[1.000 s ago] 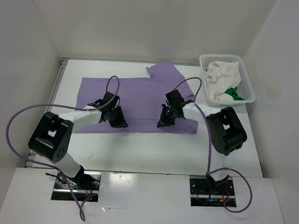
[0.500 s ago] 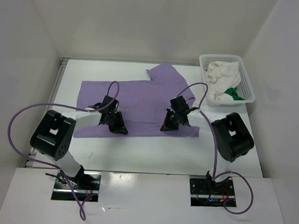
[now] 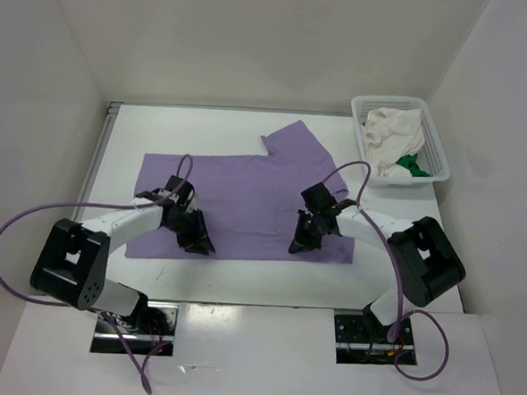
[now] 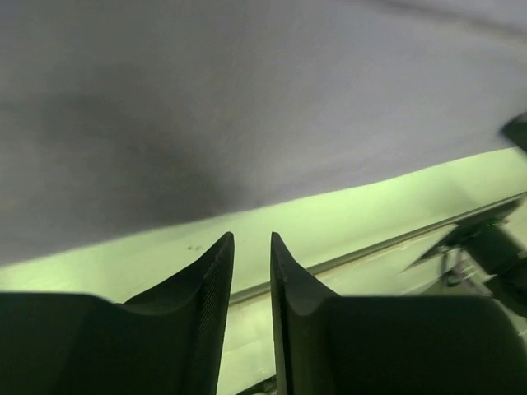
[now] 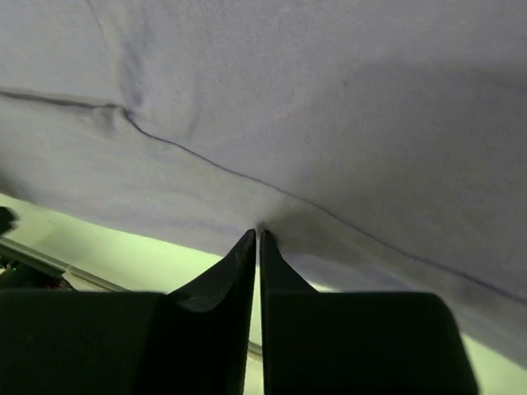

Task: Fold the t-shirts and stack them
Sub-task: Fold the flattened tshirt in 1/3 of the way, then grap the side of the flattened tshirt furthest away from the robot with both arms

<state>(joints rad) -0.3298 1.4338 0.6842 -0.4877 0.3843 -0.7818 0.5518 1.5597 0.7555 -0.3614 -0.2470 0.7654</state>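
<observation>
Shirt 1 of 3, laying-out step: the lavender t-shirt [image 3: 246, 192] lies flat on the tabletop [image 3: 241, 272]. My right gripper [image 3: 298, 246] pinches its near hem, jaws nearly closed. My left gripper [image 3: 198, 244] sits at the hem, jaws slightly apart, empty. Next, I judge, both take the hem and fold it away.

R fingers [image 5: 237, 276] near-shut, tips pinching lavender shirt [image 5: 329, 107] hem.

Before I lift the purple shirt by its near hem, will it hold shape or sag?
Likely sags: the purple shirt lies flat, puckering at the right gripper. Probably light, its cloth looks thin. May slide on the smooth table.
</observation>
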